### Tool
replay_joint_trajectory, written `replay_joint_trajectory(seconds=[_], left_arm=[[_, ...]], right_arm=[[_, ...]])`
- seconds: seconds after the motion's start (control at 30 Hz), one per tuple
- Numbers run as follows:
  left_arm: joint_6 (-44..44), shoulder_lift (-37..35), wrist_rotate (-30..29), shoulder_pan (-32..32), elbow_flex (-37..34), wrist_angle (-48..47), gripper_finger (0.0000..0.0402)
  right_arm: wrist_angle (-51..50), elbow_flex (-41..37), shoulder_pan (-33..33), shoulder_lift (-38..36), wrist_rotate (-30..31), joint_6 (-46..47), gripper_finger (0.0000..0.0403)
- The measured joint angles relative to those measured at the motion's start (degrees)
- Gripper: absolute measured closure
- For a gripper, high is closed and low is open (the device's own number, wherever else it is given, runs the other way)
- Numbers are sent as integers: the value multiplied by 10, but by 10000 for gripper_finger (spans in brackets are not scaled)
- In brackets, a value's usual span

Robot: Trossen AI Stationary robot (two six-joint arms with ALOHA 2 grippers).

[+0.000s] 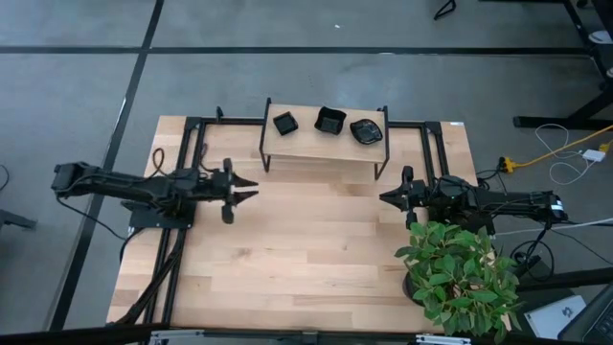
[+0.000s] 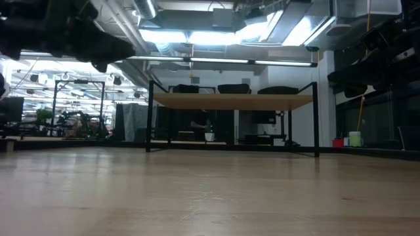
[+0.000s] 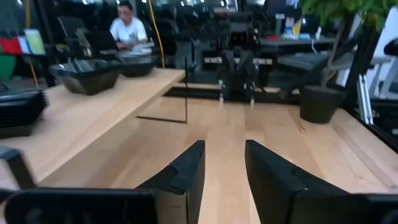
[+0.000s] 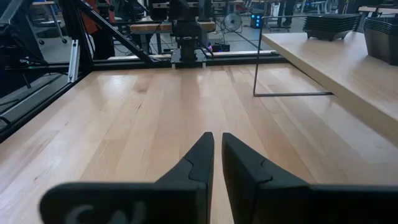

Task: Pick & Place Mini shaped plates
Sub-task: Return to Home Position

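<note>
Three stacks of mini shaped plates, glossy black, rest on their bases on the wooden top of a small raised shelf (image 1: pixel 321 144) at the table's far middle: a square one (image 1: pixel 285 123), a second square one (image 1: pixel 330 121) and a rounded one (image 1: pixel 367 131). My left gripper (image 1: pixel 251 189) hovers level over the table, left of the shelf, open with nothing between its fingers (image 3: pixel 224 144). My right gripper (image 1: pixel 386 197) waits level at the right, facing it, shut and empty (image 4: pixel 217 135). Both wrist views show the plates (image 3: pixel 87 74) (image 4: pixel 333 25) on the shelf.
A potted green plant (image 1: pixel 460 278) stands at the table's near right corner, beside my right arm. Black frame rails (image 1: pixel 182 172) run along the left and far sides. Bare wood (image 1: pixel 316 249) lies between the grippers. A person (image 3: pixel 127 28) sits beyond the table.
</note>
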Motion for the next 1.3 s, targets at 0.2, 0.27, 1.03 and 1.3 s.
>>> replay_joint_trajectory(seconds=[0.2, 0.27, 1.03, 1.3], left_arm=[[16, -108, -6, 0, -43, -2, 291], [19, -139, -5, 0, -50, -15, 290], [78, -287, -11, 1, -77, -208, 292], [80, -278, -10, 1, -77, -208, 294]], right_arm=[[0, 0, 0, 0, 0, 0, 369], [0, 0, 0, 0, 0, 0, 369], [0, 0, 0, 0, 0, 0, 369], [0, 0, 0, 0, 0, 0, 369]])
